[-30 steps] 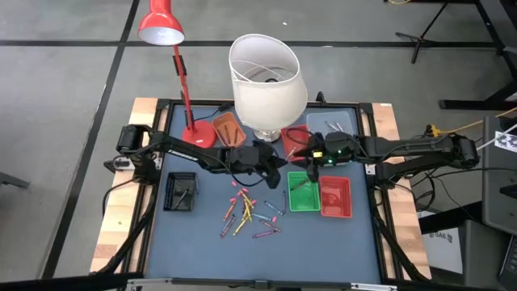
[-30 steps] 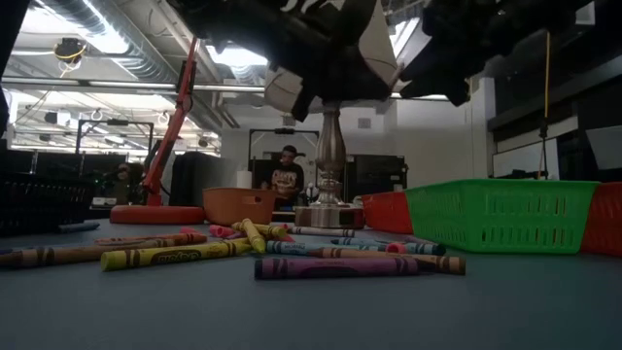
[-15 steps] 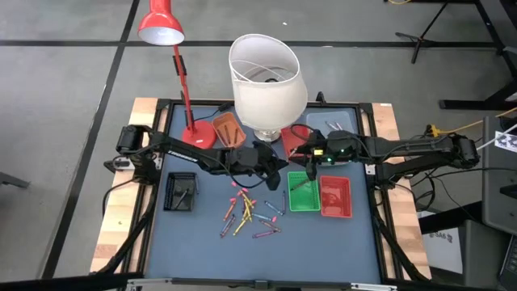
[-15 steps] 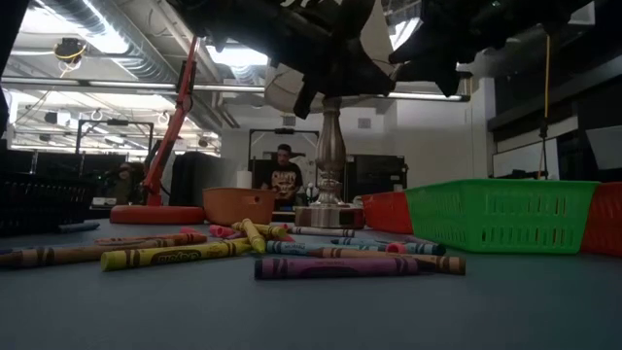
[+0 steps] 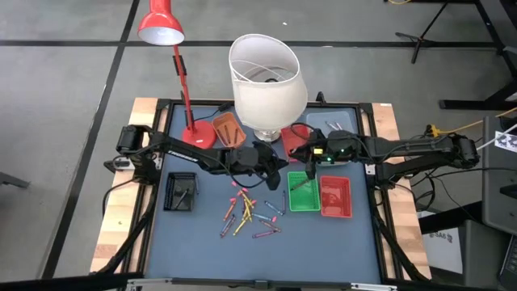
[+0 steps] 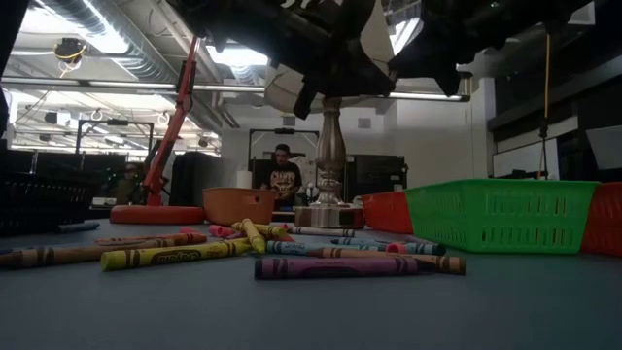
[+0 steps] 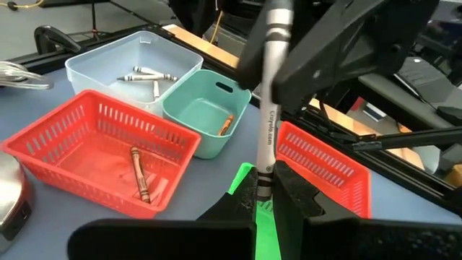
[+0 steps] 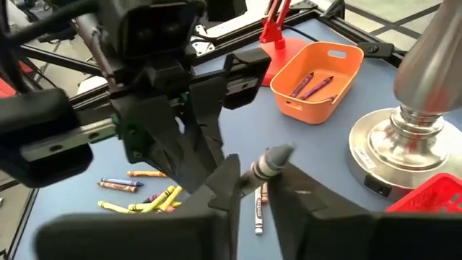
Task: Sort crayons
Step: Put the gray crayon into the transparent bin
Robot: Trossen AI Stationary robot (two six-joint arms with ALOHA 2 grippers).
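Note:
A grey crayon [image 7: 268, 108] hangs in the air between my two grippers, above the mat near the green tray [image 5: 304, 194]. My left gripper [image 7: 268, 198] is shut on one end of it. My right gripper [image 8: 261, 180] is closing on the other end, whose tip [image 8: 278, 154] pokes out past its fingers. In the high view the two grippers meet at mid-table, left [image 5: 280, 175] and right [image 5: 305, 160]. Several loose crayons [image 5: 250, 212] lie flat on the mat, near of the grippers. My left gripper pinches the grey crayon's end [image 7: 263, 182] between its two fingers, coming from the table's left. The crayon runs on forward out of the fingers, lifted clear of the table. My right gripper is closing its two fingers on the crayon just behind its pointed tip [image 8: 264, 170], coming from the table's right. The crayon lies roughly along those fingers and touches nothing below.
A tall lamp with a white shade [image 5: 265, 77] and a metal base stands just far of the grippers. A red desk lamp [image 5: 161, 28] stands at the far left. Around are a red tray [image 5: 335, 196], an orange tray [image 5: 229, 127], a black tray [image 5: 181, 191] and a clear bin [image 5: 339, 123].
My right gripper has risen a little, beside my left gripper and the crayon it holds. The left gripper and the crayons on the mat have stayed where they were.

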